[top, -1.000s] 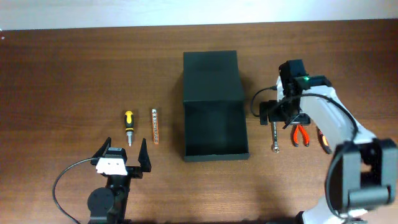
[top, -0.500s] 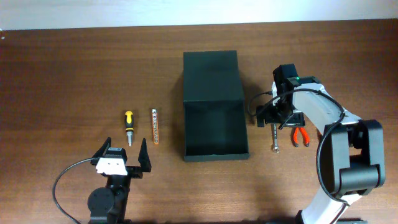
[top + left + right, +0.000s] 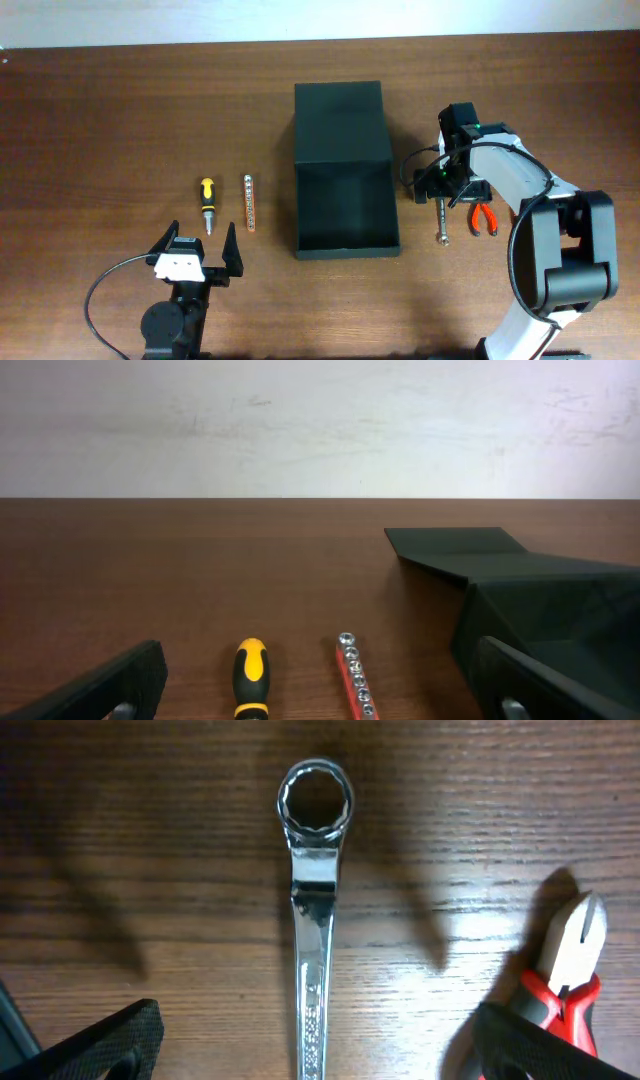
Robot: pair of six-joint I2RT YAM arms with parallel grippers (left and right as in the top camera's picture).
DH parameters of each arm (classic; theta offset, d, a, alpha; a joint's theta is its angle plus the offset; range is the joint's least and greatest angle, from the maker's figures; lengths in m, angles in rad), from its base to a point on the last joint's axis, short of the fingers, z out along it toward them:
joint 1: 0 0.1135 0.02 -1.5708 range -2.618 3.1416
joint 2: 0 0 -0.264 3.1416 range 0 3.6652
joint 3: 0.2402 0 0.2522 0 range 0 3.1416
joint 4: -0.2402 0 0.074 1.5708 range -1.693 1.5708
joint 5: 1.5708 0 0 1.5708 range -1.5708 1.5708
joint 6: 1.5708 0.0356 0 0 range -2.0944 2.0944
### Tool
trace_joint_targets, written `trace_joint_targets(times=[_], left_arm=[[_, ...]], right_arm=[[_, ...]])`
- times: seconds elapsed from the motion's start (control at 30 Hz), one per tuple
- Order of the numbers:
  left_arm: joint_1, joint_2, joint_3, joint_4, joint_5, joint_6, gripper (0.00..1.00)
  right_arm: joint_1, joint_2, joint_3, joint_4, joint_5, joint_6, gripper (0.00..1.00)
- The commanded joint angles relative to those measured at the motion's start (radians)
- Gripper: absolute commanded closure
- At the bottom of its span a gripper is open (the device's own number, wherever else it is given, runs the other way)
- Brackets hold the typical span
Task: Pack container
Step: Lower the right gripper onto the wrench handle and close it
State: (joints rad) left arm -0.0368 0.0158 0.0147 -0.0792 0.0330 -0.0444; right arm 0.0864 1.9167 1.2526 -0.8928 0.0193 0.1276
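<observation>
The black container (image 3: 345,205) stands open mid-table, its flap lid (image 3: 340,120) laid back; it looks empty. It also shows in the left wrist view (image 3: 545,595). My right gripper (image 3: 443,190) is open, low over a steel ring wrench (image 3: 440,222) right of the container. In the right wrist view the wrench (image 3: 312,920) lies between my spread fingers (image 3: 105,1045), untouched. My left gripper (image 3: 198,262) is open and empty at the front left, in front of a yellow-black screwdriver (image 3: 207,203) and a red socket rail (image 3: 249,203).
Red-handled pliers (image 3: 484,217) lie just right of the wrench, close to my right finger in the right wrist view (image 3: 565,975). The screwdriver (image 3: 250,670) and the socket rail (image 3: 355,678) lie ahead of the left gripper.
My right arm moved left and down over the wrench a second ago and has since held still. The left arm has not moved.
</observation>
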Motion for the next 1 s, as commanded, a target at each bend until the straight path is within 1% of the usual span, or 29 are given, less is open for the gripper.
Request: trace_joint_targets(times=[0.0,0.43,0.97], left_arm=[[0.007,-0.004,-0.006,-0.002,-0.004,0.019,0.01],[0.007,-0.004,-0.006,-0.002,-0.004,0.019,0.01],[0.007,-0.004,-0.006,-0.002,-0.004,0.019,0.01]], right_arm=[[-0.003,0.009,-0.004,-0.003,0.023,0.004,0.01],[-0.003,0.009,-0.004,0.043,-0.019,0.004,0.01],[-0.003,0.025,-0.004,0.061,-0.018,0.003,0.01]])
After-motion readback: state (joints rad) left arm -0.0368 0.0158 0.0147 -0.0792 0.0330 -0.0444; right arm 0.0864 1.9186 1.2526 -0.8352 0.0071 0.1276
